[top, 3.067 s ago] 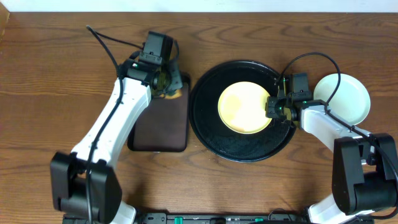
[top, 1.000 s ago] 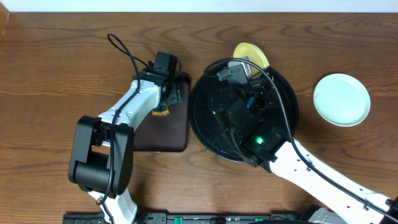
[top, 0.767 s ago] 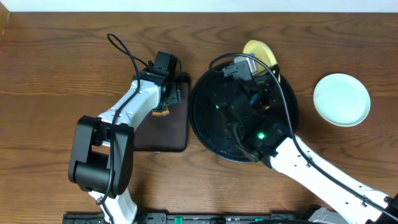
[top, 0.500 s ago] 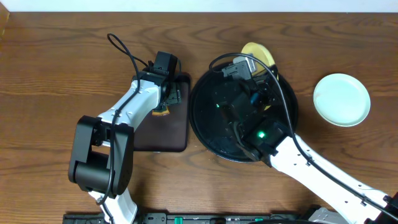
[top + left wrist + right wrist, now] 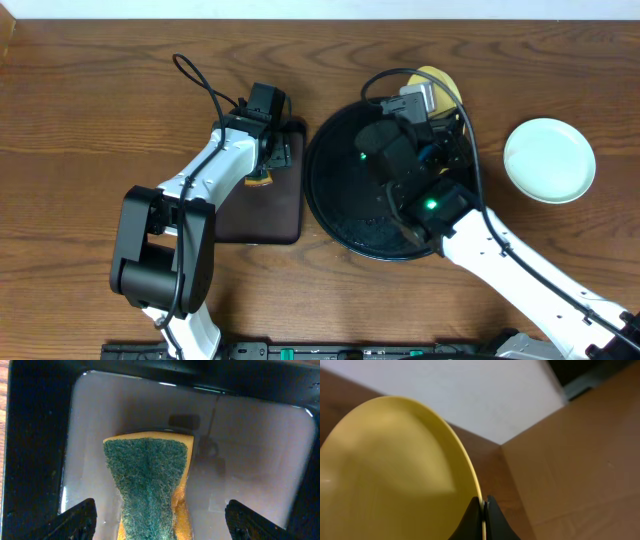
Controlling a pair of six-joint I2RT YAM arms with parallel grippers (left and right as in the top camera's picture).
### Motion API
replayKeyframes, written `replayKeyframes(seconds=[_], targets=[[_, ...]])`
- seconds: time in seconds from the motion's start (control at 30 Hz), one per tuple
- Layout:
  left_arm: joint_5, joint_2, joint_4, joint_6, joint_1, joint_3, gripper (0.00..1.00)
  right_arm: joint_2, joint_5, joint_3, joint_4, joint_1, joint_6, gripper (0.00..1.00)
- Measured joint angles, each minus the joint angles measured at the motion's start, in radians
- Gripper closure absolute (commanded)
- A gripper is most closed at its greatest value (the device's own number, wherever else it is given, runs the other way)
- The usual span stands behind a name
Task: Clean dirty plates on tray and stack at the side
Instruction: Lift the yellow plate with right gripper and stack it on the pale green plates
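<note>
My right gripper (image 5: 484,505) is shut on the rim of the pale yellow plate (image 5: 390,470), held tilted on edge in the air. From overhead, the plate (image 5: 441,79) peeks out past the far rim of the round black tray (image 5: 340,195), which has no plate on it. A mint-blue plate (image 5: 549,160) lies on the table to the right. My left gripper (image 5: 160,505) stands open astride a green-and-yellow sponge (image 5: 147,480), fingers (image 5: 75,522) clear of it on both sides.
The sponge lies in a wet rectangular dark-brown tray (image 5: 255,210) left of the black tray. My right arm (image 5: 470,230) stretches across the black tray's right half. A cardboard box (image 5: 575,460) and a white wall stand beyond the table's far edge.
The yellow plate lay flat on the black tray three seconds ago; it is now lifted on edge and has drifted right along the far rim. The left arm has moved down.
</note>
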Motion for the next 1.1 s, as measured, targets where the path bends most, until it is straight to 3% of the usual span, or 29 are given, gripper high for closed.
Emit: replayKeyframes(seconds=[0.2, 0.3, 0.47, 0.6, 0.83, 0.93, 1.1], targets=[[0.0, 0.0, 0.0, 0.0, 0.0, 0.0, 0.17, 0.0, -0.176, 0.0, -0.096, -0.072, 0.111, 0.99], [0.0, 0.0, 0.0, 0.0, 0.0, 0.0, 0.17, 0.001, -0.417, 0.0, -0.104, -0.209, 0.159, 0.99], [0.0, 0.0, 0.0, 0.0, 0.0, 0.0, 0.17, 0.005, -0.903, 0.0, -0.087, -0.541, 0.239, 0.99], [0.0, 0.0, 0.0, 0.0, 0.0, 0.0, 0.17, 0.006, -1.156, 0.0, -0.074, -0.835, 0.326, 0.99], [0.0, 0.0, 0.0, 0.0, 0.0, 0.0, 0.17, 0.012, -1.277, 0.0, -0.068, -1.257, 0.423, 0.99], [0.0, 0.0, 0.0, 0.0, 0.0, 0.0, 0.17, 0.049, -1.296, 0.0, -0.066, -1.357, 0.438, 0.99], [0.0, 0.0, 0.0, 0.0, 0.0, 0.0, 0.17, 0.15, -1.305, 0.0, -0.075, -1.394, 0.446, 0.99]])
